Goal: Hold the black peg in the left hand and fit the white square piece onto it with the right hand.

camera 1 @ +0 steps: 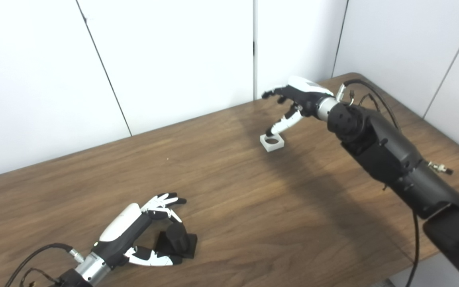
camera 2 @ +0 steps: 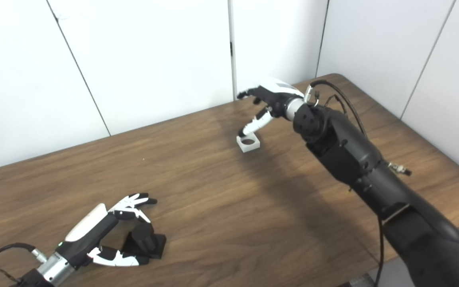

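The white square piece (camera 1: pixel 272 142) lies flat on the tabletop (camera 1: pixel 229 187), far side, with a round hole through its middle; it looks like rigid plastic, light and smooth, so it can slide away if pushed from one side only. The right robot hand (camera 1: pixel 293 104) hovers just above it with fingers apart, the thumb tip very near its edge, holding nothing; a pinch on two opposite outer walls seems best, leaving the hole free. The black peg (camera 1: pixel 176 238) stands upright on its flat base near the front edge; the left robot hand (camera 1: pixel 144 229) curls around it, spread, not yet clamped.
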`<action>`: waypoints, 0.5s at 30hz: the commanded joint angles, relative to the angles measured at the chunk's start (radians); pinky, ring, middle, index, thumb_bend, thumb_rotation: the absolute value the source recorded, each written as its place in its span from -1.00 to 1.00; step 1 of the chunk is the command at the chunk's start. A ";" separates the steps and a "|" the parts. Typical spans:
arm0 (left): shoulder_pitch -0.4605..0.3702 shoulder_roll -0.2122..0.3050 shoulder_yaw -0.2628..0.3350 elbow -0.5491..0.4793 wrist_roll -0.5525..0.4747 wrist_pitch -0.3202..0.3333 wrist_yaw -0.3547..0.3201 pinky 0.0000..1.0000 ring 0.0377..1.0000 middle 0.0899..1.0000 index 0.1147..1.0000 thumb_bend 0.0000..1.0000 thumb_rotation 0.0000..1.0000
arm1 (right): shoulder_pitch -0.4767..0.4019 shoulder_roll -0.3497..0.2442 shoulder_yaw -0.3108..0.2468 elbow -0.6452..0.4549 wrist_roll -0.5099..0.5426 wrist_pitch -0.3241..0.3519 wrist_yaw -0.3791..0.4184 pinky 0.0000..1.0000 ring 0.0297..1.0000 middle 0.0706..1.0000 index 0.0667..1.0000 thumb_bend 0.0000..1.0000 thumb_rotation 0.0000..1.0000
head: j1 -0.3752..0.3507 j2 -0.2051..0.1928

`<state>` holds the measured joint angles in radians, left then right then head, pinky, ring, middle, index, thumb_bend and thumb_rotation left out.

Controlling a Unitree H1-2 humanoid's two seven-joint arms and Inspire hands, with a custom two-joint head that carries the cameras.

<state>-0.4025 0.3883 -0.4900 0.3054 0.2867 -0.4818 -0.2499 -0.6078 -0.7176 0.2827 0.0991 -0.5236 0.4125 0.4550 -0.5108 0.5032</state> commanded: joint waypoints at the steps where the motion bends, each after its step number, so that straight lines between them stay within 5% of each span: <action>1: 0.000 0.014 -0.001 -0.010 0.032 0.013 -0.024 0.97 0.93 0.77 -0.15 0.04 -0.88 | -0.096 -0.049 0.000 0.015 -0.020 -0.054 0.023 0.23 0.69 0.82 0.65 0.63 -0.41 | 0.000 0.001; 9: 0.003 0.006 0.001 -0.011 0.033 0.013 -0.023 0.97 0.93 0.76 -0.15 0.04 -0.88 | -0.192 -0.074 0.088 0.104 -0.051 -0.077 0.189 0.42 0.85 0.92 0.63 0.63 -0.45 | 0.006 0.008; 15: 0.003 0.002 -0.001 -0.003 0.037 0.012 -0.020 0.95 0.93 0.76 -0.15 0.04 -0.88 | -0.215 -0.054 0.119 0.134 -0.067 -0.073 0.235 0.44 0.85 0.92 0.62 0.67 -0.47 | 0.017 0.012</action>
<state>-0.3994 0.3792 -0.4856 0.3037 0.2912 -0.4816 -0.2499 -0.7584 -0.7553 0.4096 0.2354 -0.5768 0.3561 0.6872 -0.4924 0.5154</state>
